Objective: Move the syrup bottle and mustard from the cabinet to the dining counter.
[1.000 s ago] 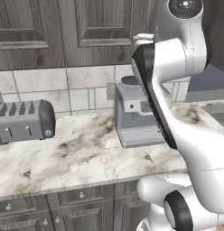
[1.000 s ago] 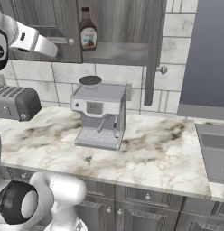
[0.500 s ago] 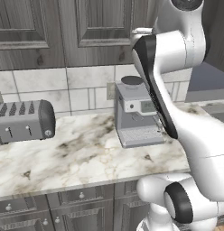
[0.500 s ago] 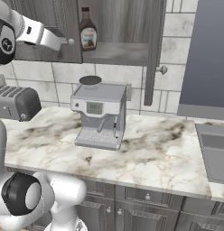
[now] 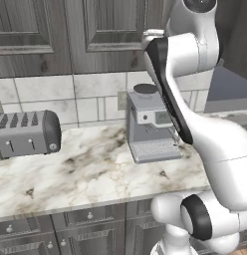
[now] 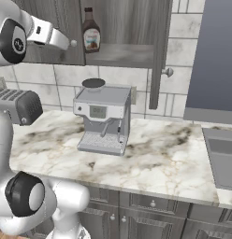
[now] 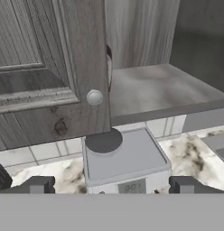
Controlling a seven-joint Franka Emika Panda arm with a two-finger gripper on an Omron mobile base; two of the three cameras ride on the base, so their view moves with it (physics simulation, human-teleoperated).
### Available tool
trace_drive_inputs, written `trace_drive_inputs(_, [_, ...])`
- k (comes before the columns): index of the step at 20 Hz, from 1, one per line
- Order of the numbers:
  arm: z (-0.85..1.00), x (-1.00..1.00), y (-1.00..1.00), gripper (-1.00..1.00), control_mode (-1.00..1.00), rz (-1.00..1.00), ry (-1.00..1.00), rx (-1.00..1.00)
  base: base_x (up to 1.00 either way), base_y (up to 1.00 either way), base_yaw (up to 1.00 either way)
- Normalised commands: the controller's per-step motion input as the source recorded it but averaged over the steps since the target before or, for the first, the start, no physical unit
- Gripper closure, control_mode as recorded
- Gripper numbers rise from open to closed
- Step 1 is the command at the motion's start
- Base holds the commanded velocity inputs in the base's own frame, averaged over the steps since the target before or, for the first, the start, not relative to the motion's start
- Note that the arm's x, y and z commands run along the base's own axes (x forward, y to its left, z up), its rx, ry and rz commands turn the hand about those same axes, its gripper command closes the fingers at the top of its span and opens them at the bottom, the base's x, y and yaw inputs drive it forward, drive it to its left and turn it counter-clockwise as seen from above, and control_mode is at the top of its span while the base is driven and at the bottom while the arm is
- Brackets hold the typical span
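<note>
Gripper (image 7: 109, 185) has advanced toward the cabinet (image 7: 50, 67) since a second ago; fingers (image 7: 39, 185) stand apart, empty. Syrup bottle (image 6: 91, 31) remains on the shelf.

The cabinet (image 6: 122, 28) stands open on its right half, shelf (image 7: 163, 92) bare and reachable there; the closed left door (image 7: 50, 67) (knob forward) screens the syrup bottle (image 6: 91, 36). Below, the coffee machine (image 6: 104, 119) crowds the tabletop (image 6: 155, 158).

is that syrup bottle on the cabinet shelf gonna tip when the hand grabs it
The syrup bottle stands upright about midway back on the shelf, so a nudge could probably topple it. Its wide body should steady it somewhat, though the narrow neck looks a poor grip. It probably feels stiff and smooth.
</note>
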Motion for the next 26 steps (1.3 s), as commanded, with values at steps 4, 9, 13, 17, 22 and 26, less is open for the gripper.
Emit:
trace_drive_inputs(4, [0.0, 0.34, -0.07, -1.0, -1.0, 0.0, 0.02, 0.0, 0.0, 0.0, 0.0])
trace_drive_inputs(9, [-0.01, 0.38, -0.13, -1.0, -1.0, 0.04, 0.05, 0.0, 0.0, 0.0, 0.0])
trace_drive_inputs(13, [-0.01, 0.41, -0.05, -1.0, -1.0, 0.05, 0.06, 0.0, 0.0, 0.0, 0.0])
trace_drive_inputs(17, [-0.03, 0.41, 0.0, -1.0, -1.0, 0.04, 0.08, 0.0, 0.0, 0.0, 0.0])
trace_drive_inputs(22, [-0.06, 0.42, 0.0, -1.0, -1.0, 0.02, 0.06, 0.0, 0.0, 0.0, 0.0])
trace_drive_inputs(26, [-0.06, 0.39, 0.0, -1.0, -1.0, 0.0, 0.03, 0.0, 0.0, 0.0, 0.0])
